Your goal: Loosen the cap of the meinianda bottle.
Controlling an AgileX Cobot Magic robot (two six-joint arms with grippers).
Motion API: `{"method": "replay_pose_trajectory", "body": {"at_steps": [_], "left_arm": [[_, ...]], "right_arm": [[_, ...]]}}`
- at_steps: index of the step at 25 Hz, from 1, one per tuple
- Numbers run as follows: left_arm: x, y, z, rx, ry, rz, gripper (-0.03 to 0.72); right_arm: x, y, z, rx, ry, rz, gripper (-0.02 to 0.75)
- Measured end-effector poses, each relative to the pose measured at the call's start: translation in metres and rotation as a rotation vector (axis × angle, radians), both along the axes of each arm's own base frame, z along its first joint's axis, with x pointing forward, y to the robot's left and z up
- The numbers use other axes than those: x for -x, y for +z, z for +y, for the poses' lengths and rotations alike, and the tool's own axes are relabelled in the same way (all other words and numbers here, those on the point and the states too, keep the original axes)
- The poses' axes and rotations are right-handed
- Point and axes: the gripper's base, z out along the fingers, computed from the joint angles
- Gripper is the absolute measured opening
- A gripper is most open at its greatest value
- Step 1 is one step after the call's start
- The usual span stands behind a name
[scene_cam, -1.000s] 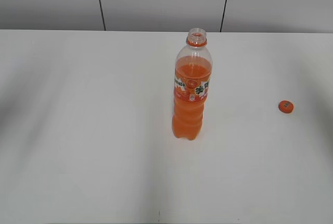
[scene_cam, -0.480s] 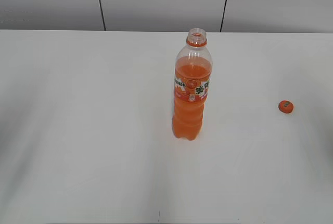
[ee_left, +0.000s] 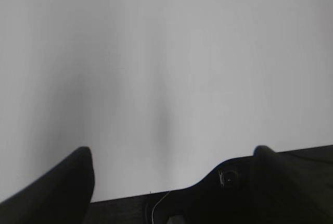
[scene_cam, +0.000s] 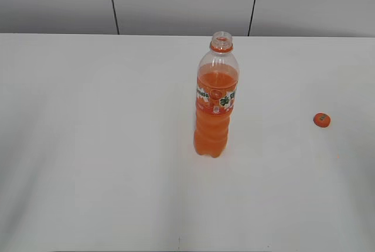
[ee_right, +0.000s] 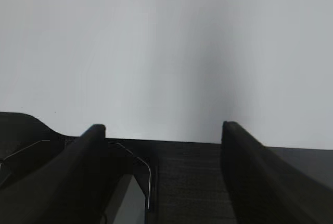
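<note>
Spread jaws are seen on both left gripper (ee_left: 171, 169) and right gripper (ee_right: 162, 130), each away from the uncapped clear plastic orange-soda bottle (scene_cam: 215, 96) and small round orange cap (scene_cam: 321, 119), which lies well apart.

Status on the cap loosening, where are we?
Looks done and beyond: the cap is off, lying on the table to the right of the bottle, whose neck is open. Nothing in hand: the left gripper and right gripper show open, empty jaws over bare table, and neither arm appears in the exterior view. Nothing seems left to do.
</note>
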Motion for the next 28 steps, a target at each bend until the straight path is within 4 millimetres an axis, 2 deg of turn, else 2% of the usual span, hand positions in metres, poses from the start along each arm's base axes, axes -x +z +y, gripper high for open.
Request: {"method": "replay_pose_trajectory", "body": {"at_steps": [7, 12, 19, 28], "left_arm": [[0.022, 0.014, 0.001, 0.013, 0.0, -0.138, 0.562], [0.035, 0.02, 0.001, 0.017, -0.002, -0.199, 0.562], [0.055, 0.014, 0.005, -0.032, -0.011, -0.127, 0.562], [0.073, 0.016, 0.007, -0.035, -0.008, -0.232, 0.562]], "right_arm": [[0.025, -0.017, 0.0, -0.004, -0.001, -0.023, 0.514], [0.038, -0.014, 0.0, -0.008, 0.001, -0.082, 0.514], [0.055, -0.012, 0.0, -0.012, 0.001, -0.161, 0.514], [0.078, -0.004, -0.001, -0.017, 0.0, -0.315, 0.514]]}}
